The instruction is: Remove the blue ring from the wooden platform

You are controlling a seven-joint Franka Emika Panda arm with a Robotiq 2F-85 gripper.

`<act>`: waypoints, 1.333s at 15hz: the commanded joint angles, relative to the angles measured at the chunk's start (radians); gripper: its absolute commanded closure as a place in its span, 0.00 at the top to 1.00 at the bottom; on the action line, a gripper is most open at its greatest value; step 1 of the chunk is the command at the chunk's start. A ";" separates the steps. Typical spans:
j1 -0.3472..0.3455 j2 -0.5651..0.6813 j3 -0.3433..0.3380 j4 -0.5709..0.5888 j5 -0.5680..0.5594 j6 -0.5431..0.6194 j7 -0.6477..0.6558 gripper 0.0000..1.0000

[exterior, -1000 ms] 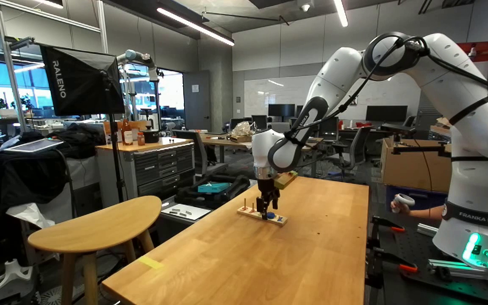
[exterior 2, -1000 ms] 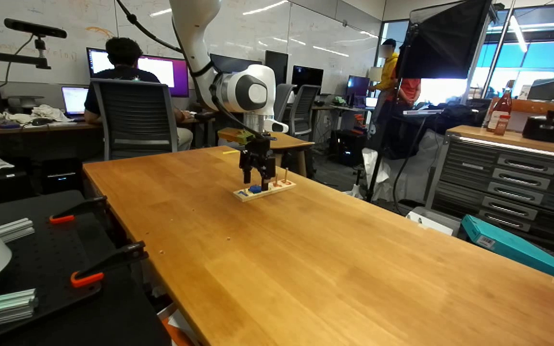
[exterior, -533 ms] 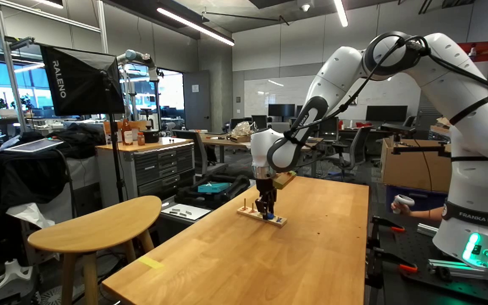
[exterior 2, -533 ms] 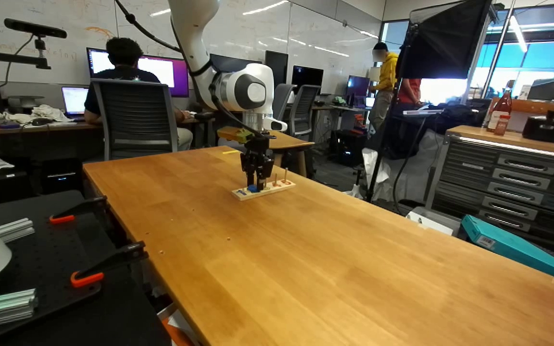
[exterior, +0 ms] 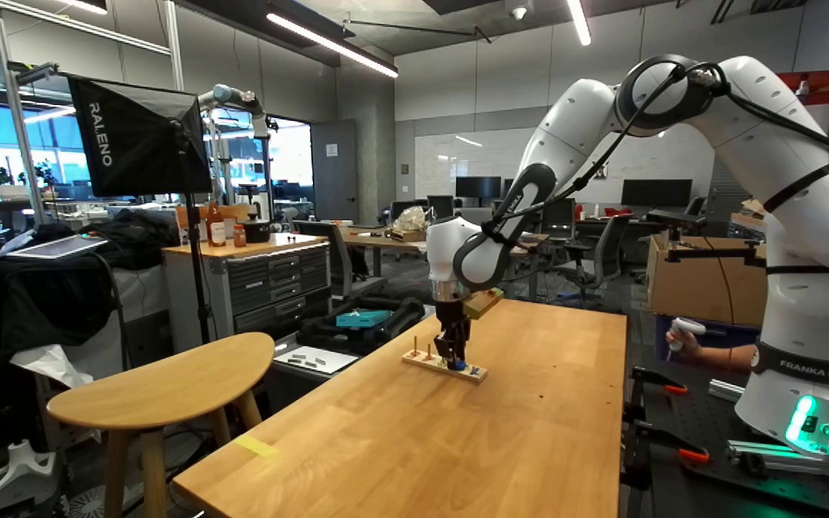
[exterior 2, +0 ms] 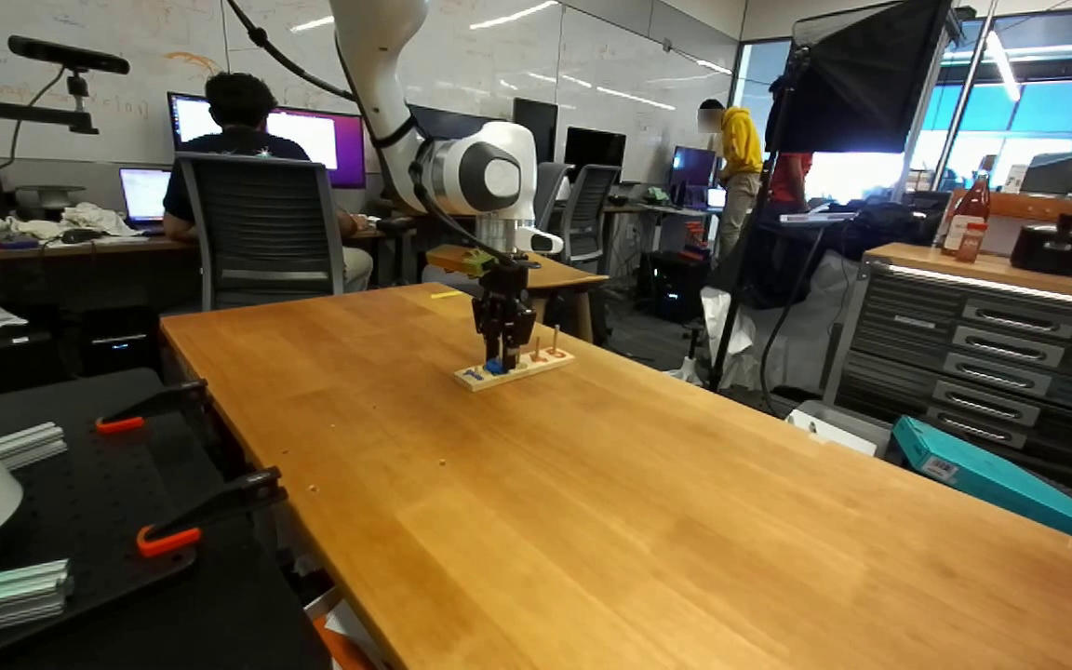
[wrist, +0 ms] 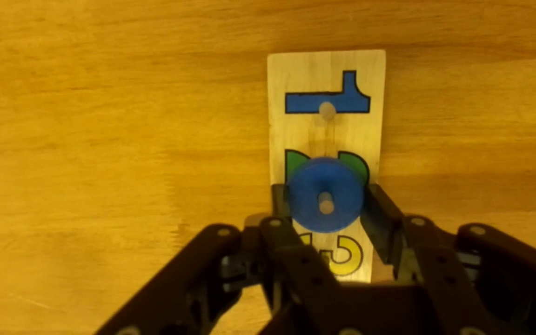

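Observation:
The blue ring [wrist: 304, 200] sits round a peg over the green numeral on the wooden platform [wrist: 291, 132] in the wrist view. My gripper [wrist: 326, 199] is shut on it, one black finger [wrist: 281, 202] pressed to each side, and the peg's tip shows through the ring's hole. Both exterior views show the gripper [exterior: 456, 362] pointing straight down onto the ring [exterior 2: 494, 367], low over the platform [exterior 2: 541, 364]. Whether the ring has lifted off the board is hard to tell. Part of the platform is hidden under the gripper.
A bare peg [wrist: 327, 110] stands on the blue numeral beside the ring. More thin pegs [exterior: 415, 345] rise from the platform's far end. The wooden table [exterior: 458, 446] carries the platform near one long edge. Black clamps with orange tips [exterior 2: 168, 540] grip another edge.
A second ago the gripper stood open around the ring; its fingers have since come together on it. It seems very slightly higher than half a second ago, and the platform has shifted a little.

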 commanded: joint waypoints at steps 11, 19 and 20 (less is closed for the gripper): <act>0.018 -0.105 -0.033 0.112 0.041 -0.146 0.031 0.18; -0.020 -0.069 -0.141 0.038 -0.050 -0.118 0.038 0.18; -0.023 -0.063 -0.145 0.028 -0.058 -0.113 0.040 0.18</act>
